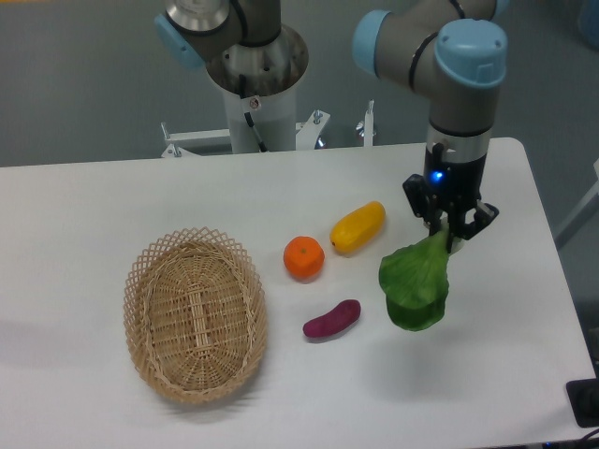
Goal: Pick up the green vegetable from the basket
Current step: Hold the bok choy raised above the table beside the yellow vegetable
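Green vegetable (416, 288) hangs leaf-down directly beneath the gripper (451, 234), fingers pinching its pale stalk end, off to the far side from the basket (195, 316); likely light and floppy, best held by that firmer stalk.

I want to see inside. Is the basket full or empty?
Empty. The basket shows only bare weave inside; the green vegetable hangs from the gripper far off to its right.

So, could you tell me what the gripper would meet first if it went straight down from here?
Probably bare table: the gripper holds the green vegetable, whose hanging leaves would touch first. Depth is uncertain.
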Action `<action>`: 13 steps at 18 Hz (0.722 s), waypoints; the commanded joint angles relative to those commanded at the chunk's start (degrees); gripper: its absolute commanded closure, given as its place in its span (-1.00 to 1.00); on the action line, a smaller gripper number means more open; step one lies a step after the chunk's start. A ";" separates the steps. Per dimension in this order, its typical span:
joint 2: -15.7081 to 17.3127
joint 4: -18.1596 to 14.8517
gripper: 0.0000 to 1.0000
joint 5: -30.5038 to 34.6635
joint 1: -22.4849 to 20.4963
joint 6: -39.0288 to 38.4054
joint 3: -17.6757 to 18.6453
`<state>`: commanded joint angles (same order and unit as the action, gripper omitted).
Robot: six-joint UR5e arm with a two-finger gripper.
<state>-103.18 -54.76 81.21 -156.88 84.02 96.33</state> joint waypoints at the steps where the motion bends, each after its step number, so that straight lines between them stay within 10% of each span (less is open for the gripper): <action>1: 0.00 0.00 0.32 0.00 0.00 0.00 0.09; 13: 0.00 0.00 0.33 0.00 -0.09 0.00 0.44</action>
<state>-103.18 -54.76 81.21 -156.97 84.02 96.77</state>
